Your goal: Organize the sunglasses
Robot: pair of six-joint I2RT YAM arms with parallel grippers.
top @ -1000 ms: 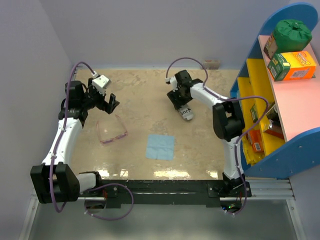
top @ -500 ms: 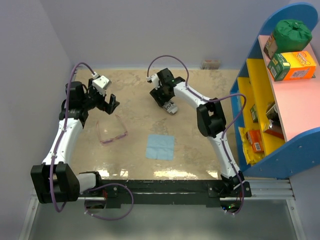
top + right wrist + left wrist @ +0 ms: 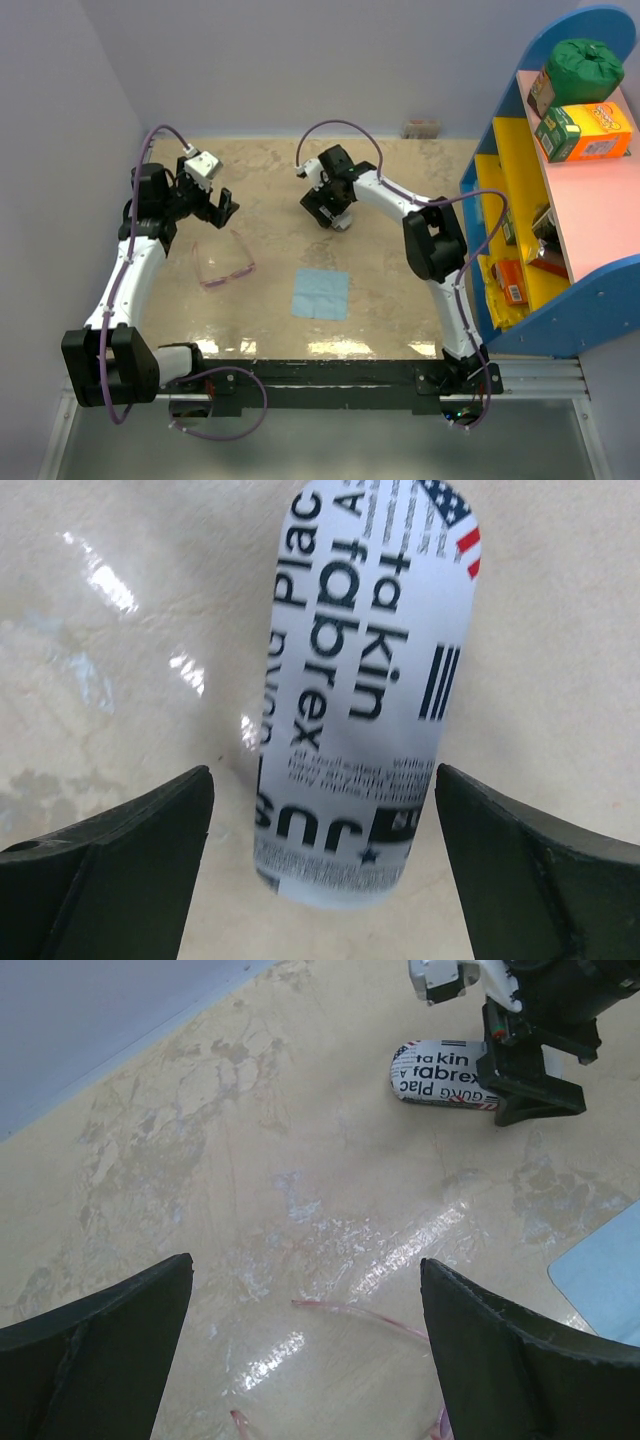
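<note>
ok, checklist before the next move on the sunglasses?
1. left hand open: ok, jaws wide, hovering by the sunglasses, not touching.
2. sunglasses free on the table: ok, nothing on them.
3. sunglasses folded: not ok, arms spread.
4. right hand open: ok, jaws either side of the case, gaps both sides.
5. case open to take them: cannot tell.
6. cloth out of the way: ok, lies apart from sunglasses and case.

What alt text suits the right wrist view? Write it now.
A white oblong case printed with black lettering and a flag lies on the beige table, between the two dark fingers of the open right gripper.
</note>
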